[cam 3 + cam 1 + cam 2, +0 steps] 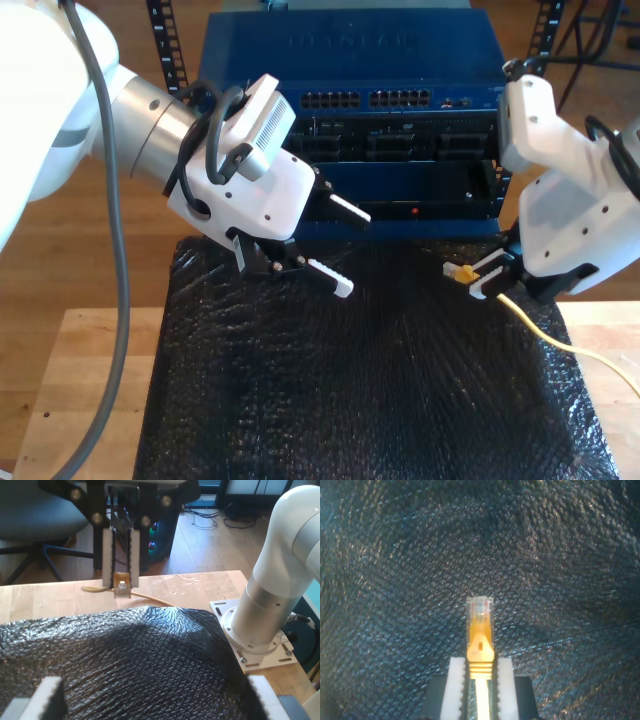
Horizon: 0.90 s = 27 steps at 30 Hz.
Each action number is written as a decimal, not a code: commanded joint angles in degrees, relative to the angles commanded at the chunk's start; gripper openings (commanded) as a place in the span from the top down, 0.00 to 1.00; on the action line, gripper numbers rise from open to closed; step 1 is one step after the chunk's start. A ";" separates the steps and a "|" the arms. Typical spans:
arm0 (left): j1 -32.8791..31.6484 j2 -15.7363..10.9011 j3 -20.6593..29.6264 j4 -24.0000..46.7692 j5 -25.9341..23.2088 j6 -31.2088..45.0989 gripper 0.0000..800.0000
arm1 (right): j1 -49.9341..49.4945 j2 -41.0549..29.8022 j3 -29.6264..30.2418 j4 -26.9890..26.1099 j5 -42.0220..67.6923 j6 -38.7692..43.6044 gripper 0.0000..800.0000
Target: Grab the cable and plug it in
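Cable: yellow cable, one of it, tip clamped in my second gripper at the exterior view's right, the rest trailing off over the black bubble sheet toward that view's right edge.
Plug: one clear plug, sticking out past the fingertips, above the sheet and short of the blue rack unit.
Second gripper: closed tight on the cable's yellow boot, a white pad either side.
First gripper: my first gripper at the exterior view's left, jaws spread wide, nothing between them, hanging over the sheet.
Second wrist view only: plug up close, clear tip on the yellow boot, dark sheet all round.
First wrist view only: second gripper seen from across the sheet, plug pointing down at the wooden table, an arm's white base bolted to the table, an office chair behind.
Exterior view only: rack unit's front with two blocks of ports up top, both arms at once.
Count: two arms, two grippers, one cable, one plug, one sheet, one rack unit.
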 joint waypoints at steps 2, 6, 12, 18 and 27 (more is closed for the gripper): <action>-0.09 0.09 -0.09 0.00 0.00 0.00 0.00 | 0.00 0.09 -0.09 0.44 0.00 0.00 0.99; -0.09 0.00 0.00 0.00 -0.09 -0.35 0.00 | 0.18 0.09 -0.09 0.70 -0.09 0.09 0.99; -0.18 0.09 0.00 0.00 -0.09 -0.44 0.00 | 1.23 0.26 -0.09 0.70 -0.35 0.35 0.99; -0.18 0.09 0.00 0.00 -0.18 -0.44 0.00 | 2.81 1.32 -1.14 0.70 -0.70 1.67 0.99; -0.18 0.00 -0.09 0.00 -0.18 -0.44 0.00 | 5.01 4.13 -4.04 0.62 -1.05 3.16 0.99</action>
